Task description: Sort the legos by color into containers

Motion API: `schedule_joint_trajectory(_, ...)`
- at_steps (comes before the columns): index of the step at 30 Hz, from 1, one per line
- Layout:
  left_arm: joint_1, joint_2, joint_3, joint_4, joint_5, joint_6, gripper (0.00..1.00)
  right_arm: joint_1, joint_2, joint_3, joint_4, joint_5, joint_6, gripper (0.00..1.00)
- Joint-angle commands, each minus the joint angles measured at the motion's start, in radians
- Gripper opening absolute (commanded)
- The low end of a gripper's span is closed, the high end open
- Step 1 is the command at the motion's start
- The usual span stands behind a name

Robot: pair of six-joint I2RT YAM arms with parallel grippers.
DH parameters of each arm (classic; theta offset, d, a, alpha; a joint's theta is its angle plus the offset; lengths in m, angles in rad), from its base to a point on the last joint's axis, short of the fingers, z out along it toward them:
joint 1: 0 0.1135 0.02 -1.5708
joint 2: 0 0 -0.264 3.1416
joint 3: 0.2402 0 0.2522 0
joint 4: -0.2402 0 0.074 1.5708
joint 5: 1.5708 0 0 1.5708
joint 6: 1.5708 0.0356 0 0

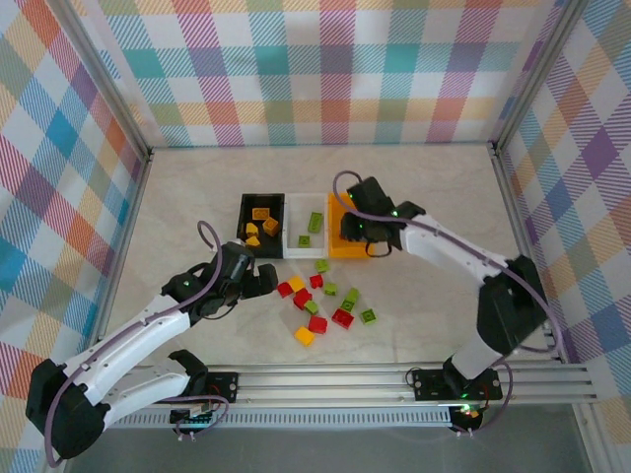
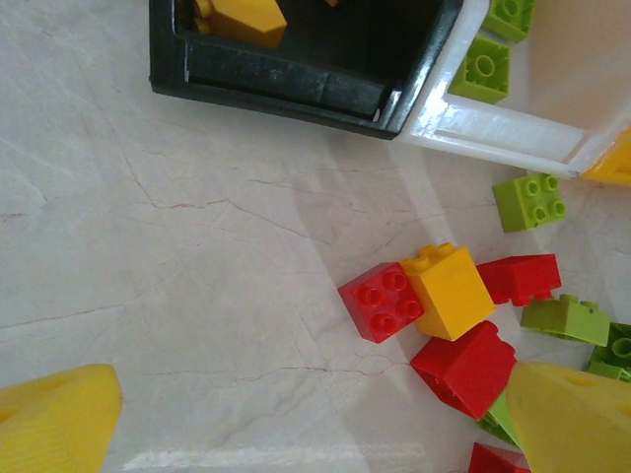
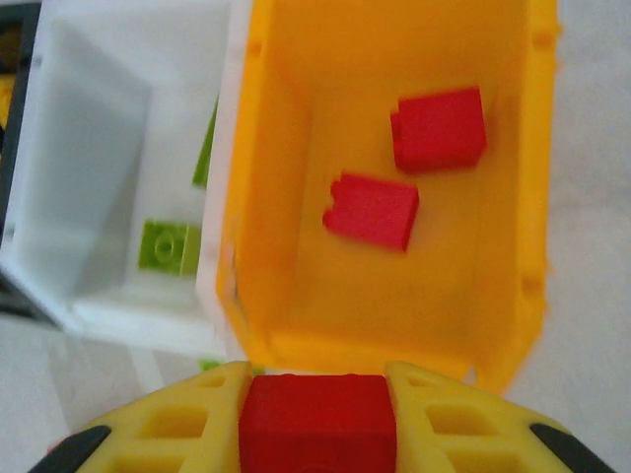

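My right gripper (image 3: 317, 394) is shut on a red lego (image 3: 315, 434) and hangs over the near end of the orange container (image 3: 266, 197), where two red legos (image 3: 439, 128) lie. Beside it, the white container (image 3: 99, 148) holds green legos (image 3: 170, 246), and the black container (image 1: 243, 219) holds yellow ones (image 1: 260, 213). My left gripper (image 2: 314, 414) stands open low over bare table, just left of the loose pile. Nearest to it are a red lego (image 2: 383, 301), a yellow one (image 2: 452, 291) and another red one (image 2: 471, 365).
The three containers stand side by side mid-table, black, white (image 1: 293, 241), orange (image 1: 335, 246) from left to right. Loose red, green and yellow legos (image 1: 325, 301) are scattered just in front of them. Checked walls enclose the table on three sides.
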Motion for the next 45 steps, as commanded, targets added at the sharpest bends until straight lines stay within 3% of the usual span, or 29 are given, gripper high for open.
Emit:
schedule_joint_trajectory(1,-0.003,-0.03,-0.003,-0.003,0.006,0.024,1.0,-0.039,0.118,0.087,-0.003,-0.001,-0.023,0.31)
schedule_joint_trajectory(5,-0.004,-0.041,-0.013,-0.012,-0.002,0.007,1.0,-0.073,0.215,0.181,-0.018,0.002,-0.023,0.36)
schedule_joint_trajectory(9,-0.004,-0.054,-0.028,-0.008,0.009,-0.008,1.0,-0.082,0.226,0.22,-0.033,-0.006,-0.046,0.65)
schedule_joint_trajectory(13,-0.004,-0.046,-0.008,-0.049,0.022,0.0,1.0,-0.079,0.132,0.148,-0.021,-0.027,-0.056,0.67)
schedule_joint_trajectory(18,-0.004,-0.116,-0.032,-0.017,0.007,0.016,1.0,-0.029,-0.056,-0.071,-0.062,-0.057,-0.032,0.69)
schedule_joint_trajectory(22,-0.004,-0.128,-0.041,-0.023,-0.017,0.024,1.0,0.048,-0.189,-0.257,-0.112,-0.074,0.044,0.69)
schedule_joint_trajectory(24,-0.004,-0.119,-0.047,-0.017,-0.011,0.025,1.0,0.077,-0.223,-0.322,-0.11,-0.111,0.108,0.75)
schedule_joint_trajectory(28,-0.004,-0.101,-0.057,-0.01,-0.002,0.023,1.0,0.118,-0.214,-0.373,-0.081,-0.161,0.288,0.73)
schedule_joint_trajectory(33,-0.004,-0.108,-0.07,0.004,0.011,0.016,1.0,0.142,-0.148,-0.397,-0.044,-0.137,0.458,0.66)
schedule_joint_trajectory(39,-0.004,-0.13,-0.113,0.042,0.052,0.012,1.0,0.164,-0.078,-0.394,0.027,-0.178,0.512,0.64)
schedule_joint_trajectory(45,-0.003,-0.145,-0.137,0.046,0.044,0.009,1.0,0.173,-0.012,-0.392,0.008,-0.198,0.546,0.48)
